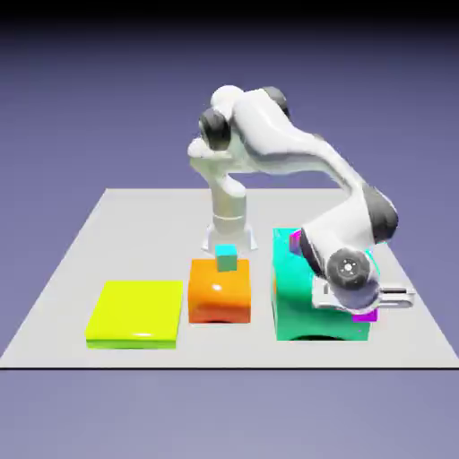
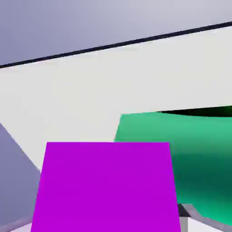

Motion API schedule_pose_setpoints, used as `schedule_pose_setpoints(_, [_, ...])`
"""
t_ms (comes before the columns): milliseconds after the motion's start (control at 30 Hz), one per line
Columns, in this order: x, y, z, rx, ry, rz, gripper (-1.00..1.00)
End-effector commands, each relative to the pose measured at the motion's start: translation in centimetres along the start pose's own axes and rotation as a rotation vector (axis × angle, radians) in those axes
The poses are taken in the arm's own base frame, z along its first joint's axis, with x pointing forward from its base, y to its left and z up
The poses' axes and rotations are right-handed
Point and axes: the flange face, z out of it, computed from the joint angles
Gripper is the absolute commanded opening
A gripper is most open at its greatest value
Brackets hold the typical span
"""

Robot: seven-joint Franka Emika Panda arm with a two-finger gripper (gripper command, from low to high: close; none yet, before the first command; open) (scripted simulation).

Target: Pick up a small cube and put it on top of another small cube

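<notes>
magenta cube (image 2: 106, 186), clenched by the gripper (image 2: 103, 222), overlaps the green block (image 2: 204, 167) in view; the yellow-green cube's direction cannot be told.

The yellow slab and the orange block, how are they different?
The yellow slab is flat and low, but the orange block stands taller. The yellow slab is wider than the orange block. And the yellow slab is bright yellow-green, while the orange block is orange. Both sit on the table and look shiny.
</notes>
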Motion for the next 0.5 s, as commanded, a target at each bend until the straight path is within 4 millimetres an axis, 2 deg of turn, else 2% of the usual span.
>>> schedule_pose_setpoints(0, [-1.3,0.6,0.3,-0.046,0.001,-0.008,-1.0])
schedule_pose_setpoints(200, [-8.7,5.2,1.4,-0.309,0.048,-0.045,-1.0])
schedule_pose_setpoints(233, [-9.2,6.0,1.3,-0.349,0.061,-0.044,-1.0])
schedule_pose_setpoints(333, [-8.9,8.4,0.1,-0.453,0.099,-0.025,-1.0])
schedule_pose_setpoints(400, [-8.9,8.8,-0.1,-0.469,0.106,-0.021,-1.0])
schedule_pose_setpoints(467, [-8.4,9.2,1.5,-0.469,0.105,-0.023,-1.0])
